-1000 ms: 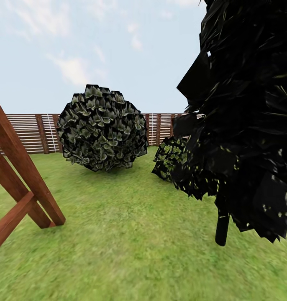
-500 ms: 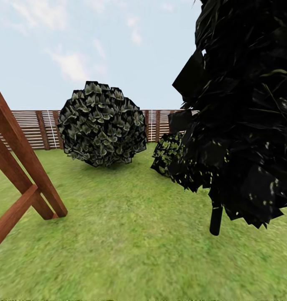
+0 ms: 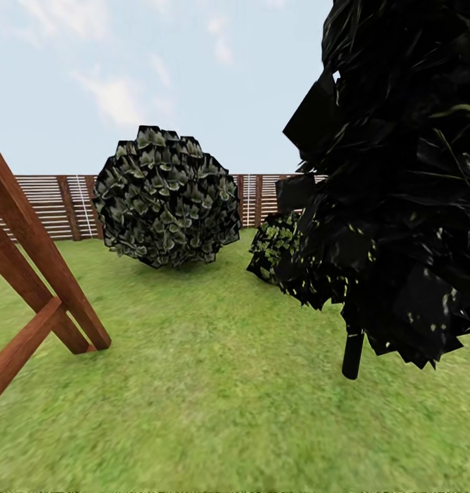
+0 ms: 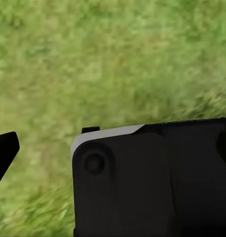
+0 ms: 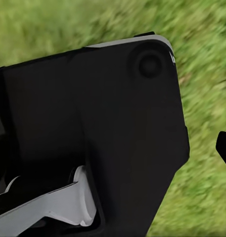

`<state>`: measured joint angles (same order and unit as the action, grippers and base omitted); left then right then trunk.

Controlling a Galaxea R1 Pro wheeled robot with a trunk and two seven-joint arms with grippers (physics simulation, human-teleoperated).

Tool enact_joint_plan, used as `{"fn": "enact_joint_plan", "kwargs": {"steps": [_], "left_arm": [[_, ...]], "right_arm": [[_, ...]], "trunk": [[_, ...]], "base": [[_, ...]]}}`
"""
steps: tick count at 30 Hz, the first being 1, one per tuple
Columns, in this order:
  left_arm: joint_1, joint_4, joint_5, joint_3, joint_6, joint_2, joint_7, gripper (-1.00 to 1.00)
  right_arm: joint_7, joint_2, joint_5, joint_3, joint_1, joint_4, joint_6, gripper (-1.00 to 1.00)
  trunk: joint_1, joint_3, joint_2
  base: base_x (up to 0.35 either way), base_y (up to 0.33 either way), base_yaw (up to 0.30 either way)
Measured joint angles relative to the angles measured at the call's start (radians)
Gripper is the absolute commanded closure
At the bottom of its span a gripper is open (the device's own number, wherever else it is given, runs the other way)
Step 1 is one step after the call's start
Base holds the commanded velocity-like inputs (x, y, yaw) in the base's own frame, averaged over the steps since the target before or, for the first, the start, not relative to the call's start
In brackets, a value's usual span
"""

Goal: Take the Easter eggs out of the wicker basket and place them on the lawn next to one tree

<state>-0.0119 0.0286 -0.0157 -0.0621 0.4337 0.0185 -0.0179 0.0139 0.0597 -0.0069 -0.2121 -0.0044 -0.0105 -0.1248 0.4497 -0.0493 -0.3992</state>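
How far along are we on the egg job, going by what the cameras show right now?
Nothing looks done: no eggs lie on the lawn near the dark-leaved tree at the right of the head view. Nothing is visibly in hand; both wrist views show black robot housing over blurred grass, so the grippers' state is unreadable. The eggs and basket are out of sight, so finding them, emptying the basket and placing the eggs all remain.

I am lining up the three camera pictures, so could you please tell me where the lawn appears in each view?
Head view: the lawn covers the lower half, from the fence down to the bottom edge.
Left wrist view: grass spreads above and beside the black robot body.
Right wrist view: grass shows around the black robot body.
Shared landmark: the mottled green grass itself.
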Motion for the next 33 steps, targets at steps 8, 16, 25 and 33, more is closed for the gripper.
{"fn": "enact_joint_plan", "kwargs": {"steps": [8,16,25,33], "left_arm": [[0.0,0.0,-0.001,0.0,0.0,0.0,0.0,-1.0],[0.0,0.0,-0.001,0.0,0.0,0.0,0.0,-1.0],[0.0,0.0,-0.001,0.0,0.0,0.0,0.0,-1.0],[0.0,0.0,-0.001,0.0,0.0,0.0,0.0,-1.0]], "right_arm": [[0.0,0.0,0.001,0.001,0.0,0.0,0.0,-1.0],[0.0,0.0,0.001,0.002,0.0,0.0,0.0,-1.0],[0.0,0.0,0.001,0.002,0.0,0.0,0.0,-1.0],[0.0,0.0,0.001,0.002,0.0,0.0,0.0,-1.0]], "trunk": [[0.0,0.013,0.0],[0.0,0.027,0.0],[0.0,0.041,0.0],[0.0,0.054,0.0]], "base": [[0.0,0.0,0.0],[0.0,0.0,0.0],[0.0,0.0,0.0],[0.0,0.0,0.0]]}}
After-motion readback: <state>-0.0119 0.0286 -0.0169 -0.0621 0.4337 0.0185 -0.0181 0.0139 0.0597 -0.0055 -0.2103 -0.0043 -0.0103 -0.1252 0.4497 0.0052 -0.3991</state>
